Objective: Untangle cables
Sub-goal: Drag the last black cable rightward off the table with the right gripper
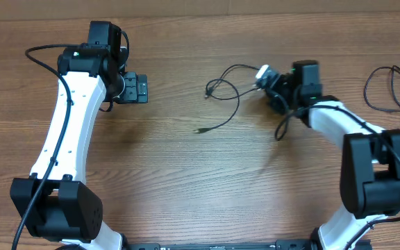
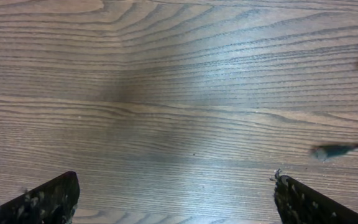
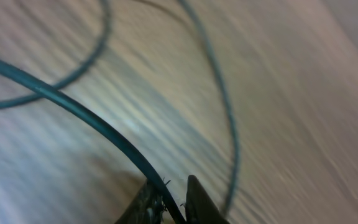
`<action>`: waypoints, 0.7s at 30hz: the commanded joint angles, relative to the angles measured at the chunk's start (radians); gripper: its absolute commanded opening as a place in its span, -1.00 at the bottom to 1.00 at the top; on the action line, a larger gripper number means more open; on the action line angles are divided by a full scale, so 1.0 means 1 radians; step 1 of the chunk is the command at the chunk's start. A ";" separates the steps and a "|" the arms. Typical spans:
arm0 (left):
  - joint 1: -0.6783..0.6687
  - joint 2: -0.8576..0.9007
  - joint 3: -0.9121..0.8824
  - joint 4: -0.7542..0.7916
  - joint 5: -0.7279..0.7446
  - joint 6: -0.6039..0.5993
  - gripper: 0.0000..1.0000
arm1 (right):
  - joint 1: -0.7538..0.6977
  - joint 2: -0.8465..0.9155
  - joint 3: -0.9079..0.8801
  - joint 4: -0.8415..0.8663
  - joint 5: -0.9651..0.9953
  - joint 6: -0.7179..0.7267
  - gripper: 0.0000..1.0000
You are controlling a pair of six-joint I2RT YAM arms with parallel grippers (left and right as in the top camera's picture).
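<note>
A thin black cable (image 1: 231, 104) lies as a loose loop at the table's middle right, one plug end at its lower left (image 1: 201, 130). My right gripper (image 1: 273, 83) sits at the loop's right end and is shut on this cable; the right wrist view shows the black cord (image 3: 92, 121) running between the nearly closed fingers (image 3: 171, 196). More thin black cables (image 1: 394, 94) lie as loose loops at the far right edge. My left gripper (image 1: 139, 88) is open and empty at the upper left, over bare wood (image 2: 176, 199). A plug tip (image 2: 328, 151) shows in the left wrist view.
The wooden table (image 1: 186, 180) carries both arms. Thicker black wires run along each arm. The far-right cable loops lie close to the right arm's forearm.
</note>
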 commanded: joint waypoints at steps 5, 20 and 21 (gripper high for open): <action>-0.004 -0.004 0.003 0.002 0.007 0.019 1.00 | -0.143 0.007 -0.005 0.100 -0.058 0.066 -0.92; -0.005 -0.004 0.003 0.002 0.007 0.019 0.99 | -0.190 0.005 0.195 0.069 -0.119 0.327 -0.92; -0.005 -0.004 0.003 0.002 0.007 0.019 0.99 | -0.190 0.005 0.233 0.061 -0.119 0.368 -0.92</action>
